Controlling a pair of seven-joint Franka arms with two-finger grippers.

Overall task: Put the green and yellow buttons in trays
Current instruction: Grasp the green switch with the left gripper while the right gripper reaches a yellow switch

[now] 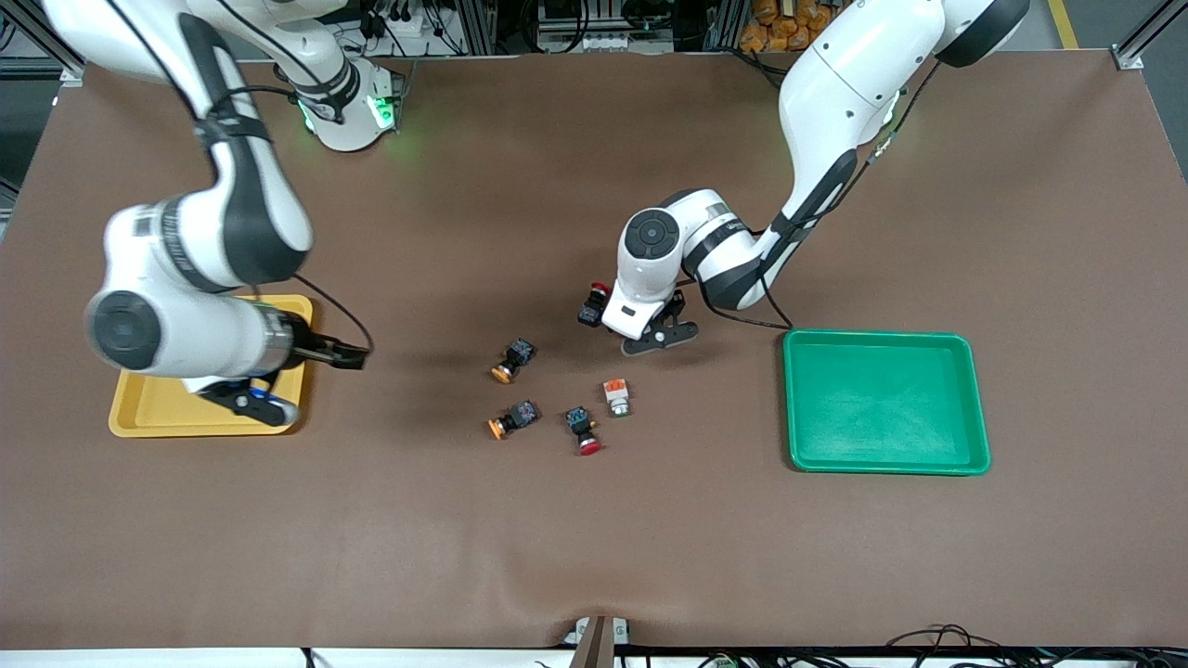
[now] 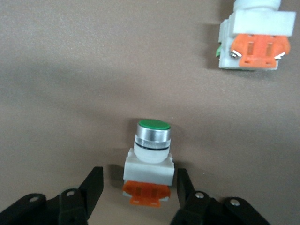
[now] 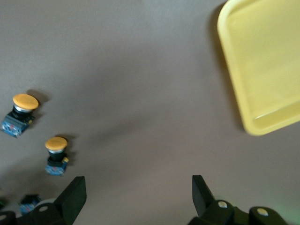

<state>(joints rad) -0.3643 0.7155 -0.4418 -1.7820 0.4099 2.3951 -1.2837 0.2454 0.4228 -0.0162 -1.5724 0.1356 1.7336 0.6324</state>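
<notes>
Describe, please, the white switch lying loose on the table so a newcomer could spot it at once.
From the green tray, look toward the yellow tray to the small cluster of switches between them. The white switch is the one closest to the green tray. Alone among those lying in the open, it has a white body with an orange block; its neighbours are black-bodied.

High front camera faces the robots; wrist cameras look down closely at the same tabletop (image 1: 594, 557).

We see two glossy white arms (image 1: 835, 93) with black joint bands, round dark caps, black cables and black fingers (image 2: 185, 187) with silver screws; one base glows green.
</notes>
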